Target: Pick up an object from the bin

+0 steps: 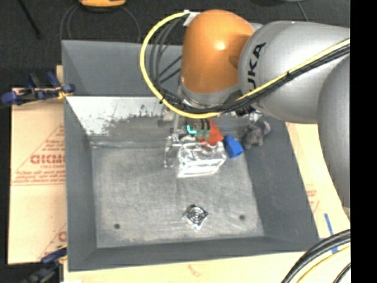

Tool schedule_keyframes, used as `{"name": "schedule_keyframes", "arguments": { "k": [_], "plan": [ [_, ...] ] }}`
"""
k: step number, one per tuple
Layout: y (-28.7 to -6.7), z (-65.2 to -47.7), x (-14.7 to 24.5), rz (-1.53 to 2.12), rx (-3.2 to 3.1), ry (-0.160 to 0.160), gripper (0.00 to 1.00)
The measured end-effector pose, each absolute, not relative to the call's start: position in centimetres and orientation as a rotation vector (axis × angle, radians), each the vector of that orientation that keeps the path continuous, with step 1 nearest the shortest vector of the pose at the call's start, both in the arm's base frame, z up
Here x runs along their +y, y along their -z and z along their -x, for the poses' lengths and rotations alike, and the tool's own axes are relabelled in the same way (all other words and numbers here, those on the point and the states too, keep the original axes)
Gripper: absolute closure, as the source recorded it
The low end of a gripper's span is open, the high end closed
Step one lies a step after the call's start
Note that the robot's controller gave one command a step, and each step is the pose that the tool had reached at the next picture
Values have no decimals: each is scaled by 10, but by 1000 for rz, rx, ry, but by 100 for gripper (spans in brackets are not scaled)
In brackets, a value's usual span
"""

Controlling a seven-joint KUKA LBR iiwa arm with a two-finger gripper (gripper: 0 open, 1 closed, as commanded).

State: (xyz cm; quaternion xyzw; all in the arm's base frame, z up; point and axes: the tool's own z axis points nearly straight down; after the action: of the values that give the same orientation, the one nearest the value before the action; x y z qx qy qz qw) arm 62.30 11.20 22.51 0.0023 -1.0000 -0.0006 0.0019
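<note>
My gripper hangs under the orange wrist cover at the back middle of the bin, low over a clear plastic box. It looks open: one finger stands just left of the box, the other is over the box's top edge. Nothing shows held between the fingers. A small red piece and a blue block lie close behind and to the right of the box, partly hidden by the gripper body.
A grey-purple lump lies by the right wall near the back. A small shiny crumpled piece sits alone near the front wall. The bin floor to the left and front is bare metal.
</note>
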Motion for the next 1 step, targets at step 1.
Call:
{"name": "schedule_keyframes", "arguments": {
  "k": [1],
  "plan": [
    [-85, -655, 131, -124, -3146, 0, 0]
  ]
}}
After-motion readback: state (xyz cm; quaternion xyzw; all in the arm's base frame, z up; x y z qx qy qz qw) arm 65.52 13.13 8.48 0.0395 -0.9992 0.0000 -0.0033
